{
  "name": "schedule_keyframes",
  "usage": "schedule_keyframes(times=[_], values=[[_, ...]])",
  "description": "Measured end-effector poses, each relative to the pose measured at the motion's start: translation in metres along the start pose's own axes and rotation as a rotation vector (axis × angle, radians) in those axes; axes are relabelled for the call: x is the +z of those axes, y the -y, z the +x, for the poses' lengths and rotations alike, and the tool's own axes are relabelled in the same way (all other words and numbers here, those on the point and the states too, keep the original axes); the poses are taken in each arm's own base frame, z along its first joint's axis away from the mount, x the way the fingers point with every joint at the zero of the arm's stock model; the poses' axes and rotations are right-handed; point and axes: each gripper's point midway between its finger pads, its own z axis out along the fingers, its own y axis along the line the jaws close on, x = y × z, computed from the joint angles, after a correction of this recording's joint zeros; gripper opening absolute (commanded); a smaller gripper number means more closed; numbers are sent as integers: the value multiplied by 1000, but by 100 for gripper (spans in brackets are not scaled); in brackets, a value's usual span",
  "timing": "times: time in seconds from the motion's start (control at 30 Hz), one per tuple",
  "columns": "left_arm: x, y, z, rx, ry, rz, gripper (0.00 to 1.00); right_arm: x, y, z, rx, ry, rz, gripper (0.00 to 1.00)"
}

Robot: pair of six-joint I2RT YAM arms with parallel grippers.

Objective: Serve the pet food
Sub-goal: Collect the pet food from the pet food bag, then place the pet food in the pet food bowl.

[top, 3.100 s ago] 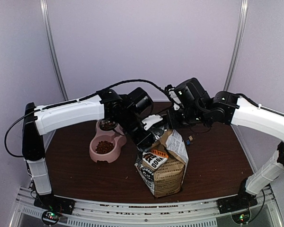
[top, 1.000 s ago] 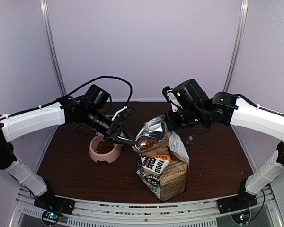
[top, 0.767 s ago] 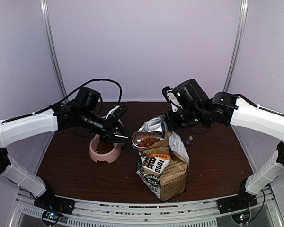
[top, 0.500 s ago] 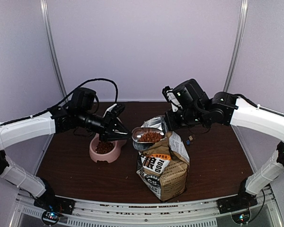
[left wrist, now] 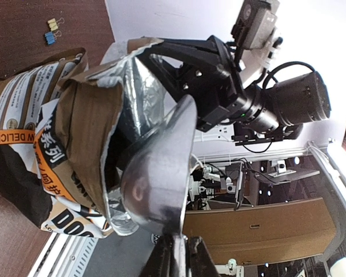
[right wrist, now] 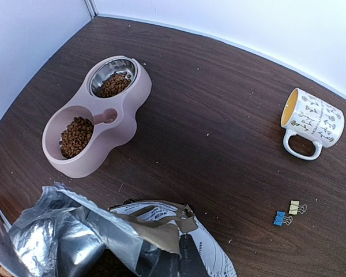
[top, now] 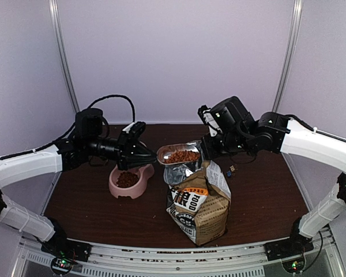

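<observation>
Looking down from the overhead view, I have the dark brown counter (top: 265, 196) under both arms. The biggest thing on it is the kraft-brown bag (top: 199, 210), standing upright near the middle with its foil-lined top open. My right pincer (right wrist: 183, 254) is pressed together on the far rim of that bag, pinching the edge of foil and paper. Left of the bag, and apart from it, sits the pink double bowl (top: 116, 189), one well lined with steel and the other plain pink. Up in the air between bowl and bag is the silver scoop (left wrist: 158, 173), held roughly level just above the left side of the bag's mouth, its handle pointing back toward my left arm. My left pincer (top: 150, 154) is clamped on that handle, a finger on either side. Farther back on the right, the right wrist view gives me a white patterned mug (right wrist: 311, 122) with a yellow inside, apparently lying on its side, well apart from the bowl. The pet food (top: 181, 155) fills the scoop as a heap of small brown pellets, and more of it lies in both wells of the bowl. Smallest of all, a blue and a yellow binder clip (right wrist: 288, 213) lie just beside each other on the counter near the bag's right side.
</observation>
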Motion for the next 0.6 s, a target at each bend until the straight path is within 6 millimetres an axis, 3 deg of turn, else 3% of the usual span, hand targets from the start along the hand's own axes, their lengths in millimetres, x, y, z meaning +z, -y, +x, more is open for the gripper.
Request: schedule_keyframes(times=[0.6], values=[[-5, 39, 0, 57, -10, 140, 0, 0, 1, 0, -1, -1, 6, 0]])
